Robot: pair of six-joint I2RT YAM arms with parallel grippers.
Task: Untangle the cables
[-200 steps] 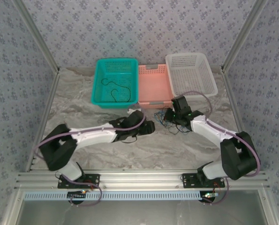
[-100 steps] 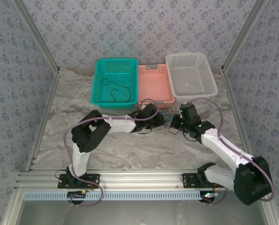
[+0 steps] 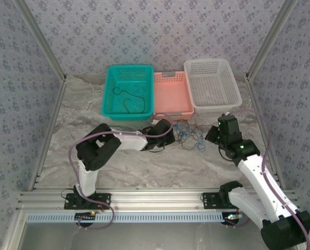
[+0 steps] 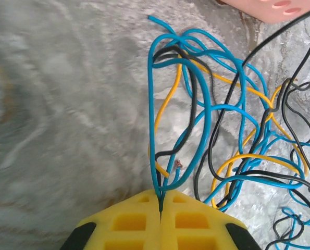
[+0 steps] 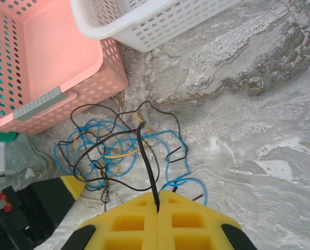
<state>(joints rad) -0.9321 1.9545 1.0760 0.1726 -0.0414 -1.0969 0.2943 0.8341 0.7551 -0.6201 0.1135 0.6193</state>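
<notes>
The cables (image 3: 188, 134) lie in a loose tangle of blue, black and yellow wires on the marble table, just in front of the pink basket. My left gripper (image 3: 172, 131) is at the tangle's left edge. In the left wrist view it (image 4: 160, 196) is shut on a blue cable (image 4: 152, 104) that loops out ahead, with black (image 4: 194, 88) and yellow (image 4: 171, 99) strands crossing it. My right gripper (image 3: 209, 136) is at the tangle's right edge. In the right wrist view it (image 5: 158, 197) is shut on a black cable (image 5: 147, 161) that rises from the pile (image 5: 108, 151).
Three baskets stand in a row behind the tangle: teal (image 3: 129, 67) with one black wire (image 3: 128, 101) lying in it, pink (image 3: 171, 112), and white (image 3: 233, 86). The pink (image 5: 92, 57) and white (image 5: 108, 31) baskets are close ahead of the right wrist. Bare marble lies in front.
The left gripper reached to the tangle and shut on a blue cable. The right gripper drew back to the right with the black cable, spreading the tangle.
</notes>
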